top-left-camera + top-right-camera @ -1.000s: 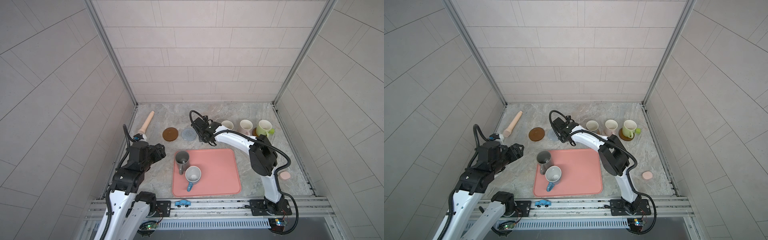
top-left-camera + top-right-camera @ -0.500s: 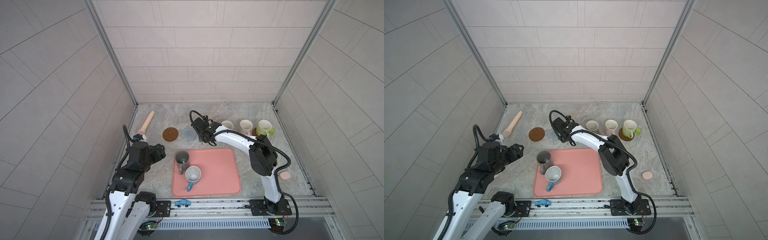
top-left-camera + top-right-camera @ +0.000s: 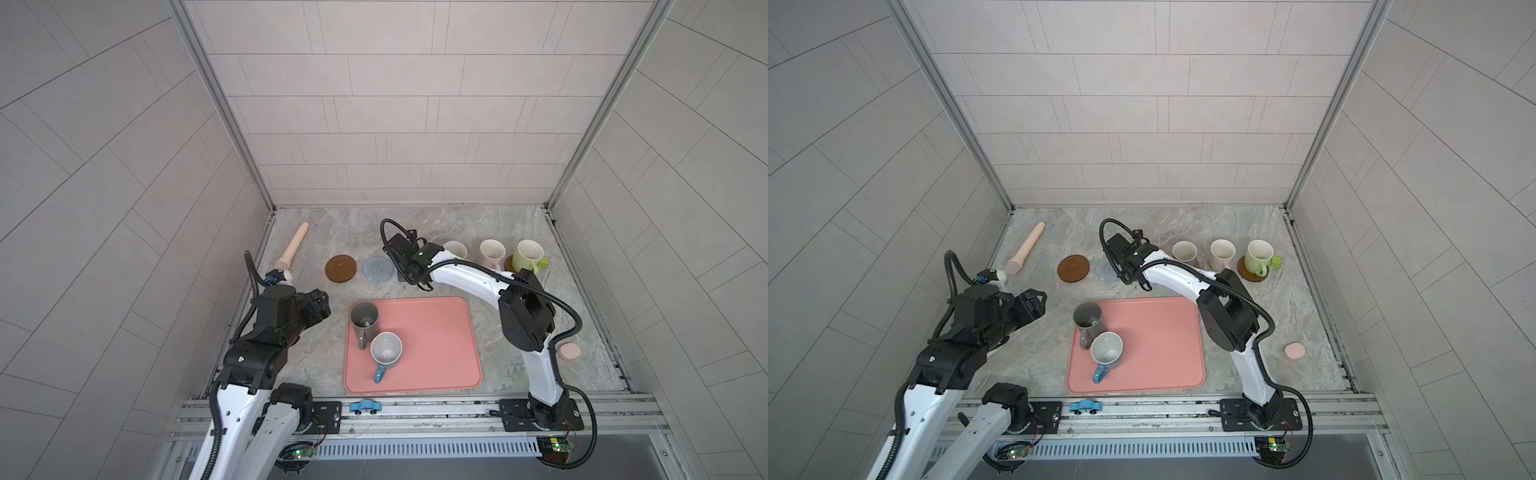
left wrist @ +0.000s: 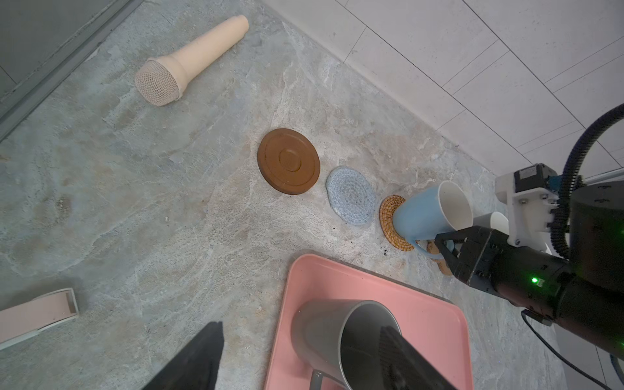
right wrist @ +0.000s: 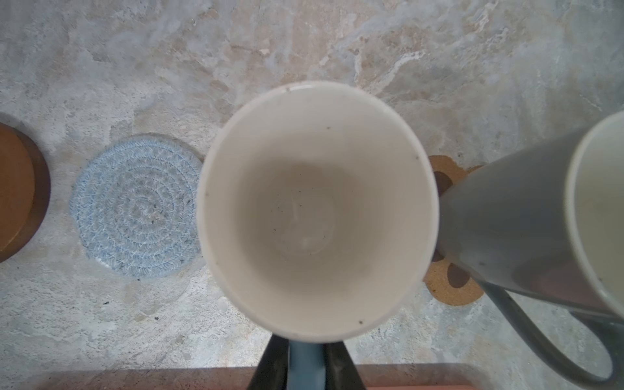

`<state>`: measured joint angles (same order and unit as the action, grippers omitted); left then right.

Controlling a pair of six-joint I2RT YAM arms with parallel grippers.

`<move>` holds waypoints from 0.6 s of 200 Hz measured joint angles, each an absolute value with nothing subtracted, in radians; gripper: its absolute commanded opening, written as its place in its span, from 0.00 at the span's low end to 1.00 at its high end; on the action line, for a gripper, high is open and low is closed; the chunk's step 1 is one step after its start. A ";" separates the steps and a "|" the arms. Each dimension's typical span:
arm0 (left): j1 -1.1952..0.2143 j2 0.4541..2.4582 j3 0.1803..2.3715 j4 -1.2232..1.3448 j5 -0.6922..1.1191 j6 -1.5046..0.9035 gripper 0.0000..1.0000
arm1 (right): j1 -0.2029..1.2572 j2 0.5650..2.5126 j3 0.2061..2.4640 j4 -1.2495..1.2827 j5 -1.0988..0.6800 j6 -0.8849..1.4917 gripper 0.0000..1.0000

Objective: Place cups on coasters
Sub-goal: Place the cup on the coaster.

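My right gripper [image 5: 306, 344] is shut on the handle of the light blue cup [image 4: 422, 216], which stands on the tan rattan coaster [image 4: 388, 216]. A grey cup [image 5: 506, 219] sits beside it on the paw coaster [image 5: 452, 290]. Further right stand a pink cup [image 3: 492, 253] and a green cup [image 3: 528, 255] on a brown disc [image 3: 1246, 270]. The crochet coaster [image 3: 377, 268] and another brown disc [image 3: 340, 268] lie bare. The tall dark grey cup [image 3: 363, 318] and the blue-handled cup [image 3: 386, 351] stand on the pink tray [image 3: 432, 345]. My left gripper [image 3: 322, 305] hangs open, left of the tray.
A beige microphone [image 3: 293, 251] lies at the back left. A small pink disc [image 3: 569, 352] lies at the right, and a green cube [image 3: 543, 262] sits by the green cup. A blue toy car [image 3: 365, 406] sits on the front rail.
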<state>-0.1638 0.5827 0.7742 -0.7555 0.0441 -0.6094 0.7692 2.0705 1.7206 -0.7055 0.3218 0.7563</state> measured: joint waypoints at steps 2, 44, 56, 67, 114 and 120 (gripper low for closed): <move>-0.164 0.583 0.774 -0.756 0.044 -0.609 0.80 | 0.769 2.070 1.721 -0.706 0.322 0.756 0.25; -0.164 0.582 0.774 -0.756 0.041 -0.609 0.80 | 0.769 2.070 1.718 -0.699 0.321 0.761 0.29; -0.164 0.582 0.774 -0.756 0.041 -0.609 0.80 | 0.769 2.070 1.712 -0.697 0.321 0.761 0.30; -0.164 0.582 0.774 -0.756 0.041 -0.609 0.80 | 0.769 2.070 1.704 -0.693 0.321 0.762 0.30; -0.164 0.582 0.775 -0.757 0.040 -0.609 0.80 | 0.769 2.069 1.674 -0.678 0.313 0.768 0.31; -0.164 0.582 0.775 -0.757 0.040 -0.609 0.80 | 0.769 2.069 1.674 -0.677 0.312 0.768 0.31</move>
<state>-0.1638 0.5823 0.7746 -0.7567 0.0402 -0.6094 0.7692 2.0689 1.6741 -0.6765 0.3122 0.7685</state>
